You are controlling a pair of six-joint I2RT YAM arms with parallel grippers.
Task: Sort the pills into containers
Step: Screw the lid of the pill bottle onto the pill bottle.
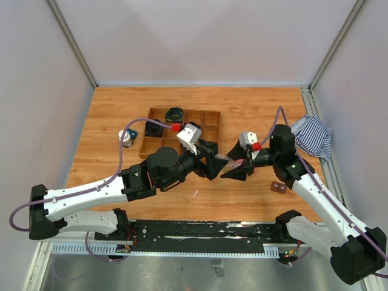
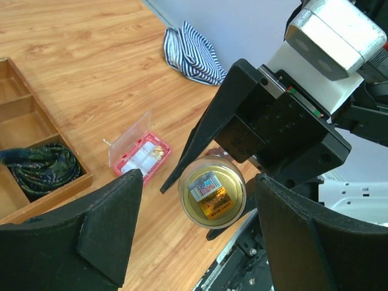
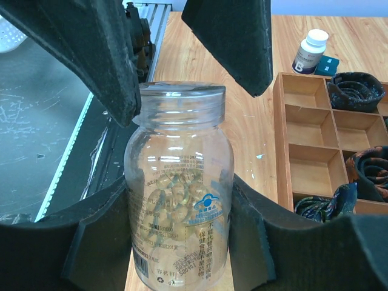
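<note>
Top view: left claw [image 1: 213, 167] and right claw [image 1: 233, 170] meet above the wood-grain worktop [image 1: 254, 112], pale walls [image 1: 182, 36] around; left wrist: left claw spread either side of the clear vial [image 2: 212, 193], pink box [image 2: 140, 154] open on the worktop; right wrist: right claw pinching the vial's body, yellowish pills inside.

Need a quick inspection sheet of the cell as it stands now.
Surface: wooden table, intact.
Job's things: clear bottle capped, pills inside; pink box lid open; white-capped bottle upright by wooden tray.
Clutter: wooden tray; striped cloth at table's right edge; small brown item.
Hands: right hand shut on clear bottle; left hand open around its cap.
Cables: purple cables loop off both arms.
Surroundings: grey walls; metal rails and grey metal surface at front.
</note>
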